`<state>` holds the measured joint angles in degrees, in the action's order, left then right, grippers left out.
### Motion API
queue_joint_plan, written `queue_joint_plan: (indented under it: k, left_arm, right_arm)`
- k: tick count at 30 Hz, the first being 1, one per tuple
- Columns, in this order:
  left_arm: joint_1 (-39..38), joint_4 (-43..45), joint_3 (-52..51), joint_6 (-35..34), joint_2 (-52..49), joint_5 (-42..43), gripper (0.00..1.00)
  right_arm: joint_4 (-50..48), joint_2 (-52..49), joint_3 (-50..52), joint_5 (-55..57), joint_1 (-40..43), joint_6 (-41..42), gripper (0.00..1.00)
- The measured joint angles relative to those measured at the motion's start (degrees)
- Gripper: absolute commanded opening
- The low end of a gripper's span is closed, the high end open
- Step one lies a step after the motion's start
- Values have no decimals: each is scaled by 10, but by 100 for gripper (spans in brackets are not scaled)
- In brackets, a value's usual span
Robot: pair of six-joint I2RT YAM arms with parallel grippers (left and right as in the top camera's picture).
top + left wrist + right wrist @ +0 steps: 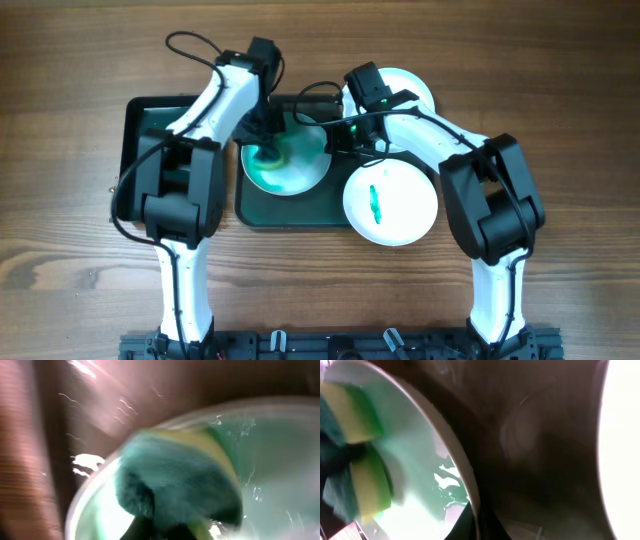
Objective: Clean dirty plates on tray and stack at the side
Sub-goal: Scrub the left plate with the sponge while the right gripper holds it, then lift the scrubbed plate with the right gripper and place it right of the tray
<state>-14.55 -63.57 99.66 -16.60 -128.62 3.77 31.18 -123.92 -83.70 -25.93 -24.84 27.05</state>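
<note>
On the tray [300, 213], the left gripper [266, 142] pinches the sponge [268, 158] on the middle plate [306, 162] — the wiping step, I think. The right gripper [338, 138] is at its rim, shut on it. Next: stack it aside.

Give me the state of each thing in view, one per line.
Scrubbed plate: on the tray, green film spread across it.
Sponge: pressed on that plate, in the left gripper.
Front plate: green smear at centre, unwiped.
Back plate: plain white where visible, partly hidden.
Left gripper: shut on the sponge.
Right gripper: by the scrubbed plate's rim; shut on it.
</note>
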Motion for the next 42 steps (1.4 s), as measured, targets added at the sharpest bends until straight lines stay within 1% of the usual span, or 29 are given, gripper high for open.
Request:
queue_joint_plan:
  k: [1, 4, 5, 7, 8, 9, 10, 11, 14, 18, 20, 22, 24, 27, 30, 31, 33, 36, 39, 42]
  left_arm:
    - [6, -18, 0, 45, 0, 58, 4]
    - [4, -35, -5, 132, -1, 198, 4]
    - [0, -28, -7, 149, -1, 235, 4]
    - [-7, 8, -8, 169, -2, 280, 4]
    - [-7, 25, -9, 173, -2, 289, 4]
    - [-7, 49, -9, 169, -2, 287, 4]
    - [-7, 83, -9, 154, -2, 266, 4]
    - [-7, 95, -9, 138, -2, 249, 4]
    - [-8, 117, -9, 56, -2, 125, 4]
    - [-16, 99, -5, -25, 0, -3, 4]
    - [-19, 76, -3, -55, 3, -49, 4]
    - [-17, 42, -1, -73, 6, -75, 4]
    - [-10, -9, 14, -82, 8, -86, 4]
    - [5, -69, 66, -84, 24, -75, 4]
    - [32, -107, 110, -81, 64, -73, 4]
    - [34, -109, 112, -81, 67, -73, 4]
    - [67, -129, 124, -75, 105, -73, 4]
    - [94, -138, 124, -56, 113, -74, 4]
    - [115, -138, 124, -45, 113, -76, 4]
    - [128, -138, 124, -40, 113, -76, 4]
  right_arm:
    - [1, 0, 0, -1, 2, -2, 5]
    - [1, 0, 0, -2, 2, -1, 4]
    - [1, 0, 0, -2, 2, -1, 4]
    - [1, 0, 1, 0, 3, -1, 4]
    - [0, 0, 1, 0, 3, -1, 4]
    - [1, 0, 1, 0, 4, -1, 4]
    - [1, 0, 1, 0, 4, -1, 4]
    - [1, 0, 1, 0, 4, -1, 4]
    - [-1, 0, 1, 0, 4, -1, 4]
    - [-3, 0, 1, 0, 4, -1, 4]
    - [-2, 0, 1, 0, 4, -1, 4]
    - [-2, 0, 1, 1, 4, -1, 4]
    - [0, 0, 1, 3, 4, -1, 4]
    - [11, 0, 1, 5, 4, -1, 4]
    - [26, 2, 1, 9, 5, -1, 4]
    - [37, 5, 0, 18, 4, -1, 4]
    - [61, 16, 0, 50, 2, -2, 4]
    - [83, 35, 0, 121, -10, -5, 4]
    - [99, 85, 0, 228, -47, -8, 4]
    - [113, 153, 0, 365, -96, -14, 4]
